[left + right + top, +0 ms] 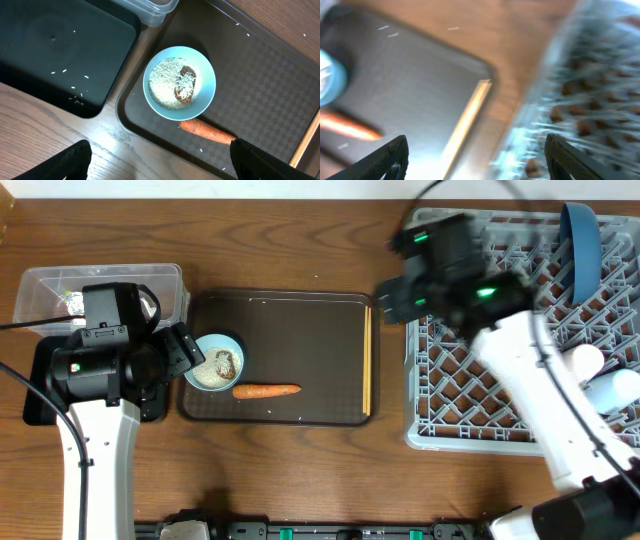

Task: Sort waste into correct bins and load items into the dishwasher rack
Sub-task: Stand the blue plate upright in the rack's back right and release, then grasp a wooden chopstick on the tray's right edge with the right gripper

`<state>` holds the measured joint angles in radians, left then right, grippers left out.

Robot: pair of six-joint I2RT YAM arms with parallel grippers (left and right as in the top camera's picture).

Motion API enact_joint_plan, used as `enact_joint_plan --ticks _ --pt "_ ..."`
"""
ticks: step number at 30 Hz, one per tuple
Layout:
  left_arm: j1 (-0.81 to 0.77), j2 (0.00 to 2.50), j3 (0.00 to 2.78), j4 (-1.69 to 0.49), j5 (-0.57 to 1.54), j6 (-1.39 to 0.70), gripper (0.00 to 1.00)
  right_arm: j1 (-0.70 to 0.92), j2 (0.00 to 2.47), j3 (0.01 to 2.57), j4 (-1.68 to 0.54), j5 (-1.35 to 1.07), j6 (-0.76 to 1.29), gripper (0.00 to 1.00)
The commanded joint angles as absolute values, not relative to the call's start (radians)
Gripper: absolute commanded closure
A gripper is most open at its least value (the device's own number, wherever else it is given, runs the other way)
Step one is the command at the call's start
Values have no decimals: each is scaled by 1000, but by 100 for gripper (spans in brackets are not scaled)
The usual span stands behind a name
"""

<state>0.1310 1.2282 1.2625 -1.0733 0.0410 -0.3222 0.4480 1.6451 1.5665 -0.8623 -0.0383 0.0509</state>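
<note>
A small light-blue bowl (215,363) holding rice and a brown lump (186,85) sits at the left end of the dark brown serving tray (290,310). An orange carrot (267,391) lies beside it, and chopsticks (368,360) lie along the tray's right edge. My left gripper (160,165) is open and empty, above the tray's near-left corner just in front of the bowl (179,82) and carrot (207,131). My right gripper (477,160) is open and empty, over the chopsticks (467,117) and the left edge of the grey rack (470,410); that view is blurred.
The clear tub (100,280) at back left holds wrappers (72,302). The black tray (60,50) to its front holds a few rice grains (75,97). In the rack stand a blue plate (582,240) and two cups (600,375).
</note>
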Motion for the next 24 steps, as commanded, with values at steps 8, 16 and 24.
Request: enact_joint_plan --ticks 8,16,24 --pt "136 1230 1256 -1076 25 -335 11 710 1884 1567 -912 167 430 32" --pt "136 1230 1256 -1076 25 -335 11 760 2004 1567 -980 236 596 37" --pt "136 1230 1256 -1076 25 -335 11 761 2094 1567 -1005 193 636 38"
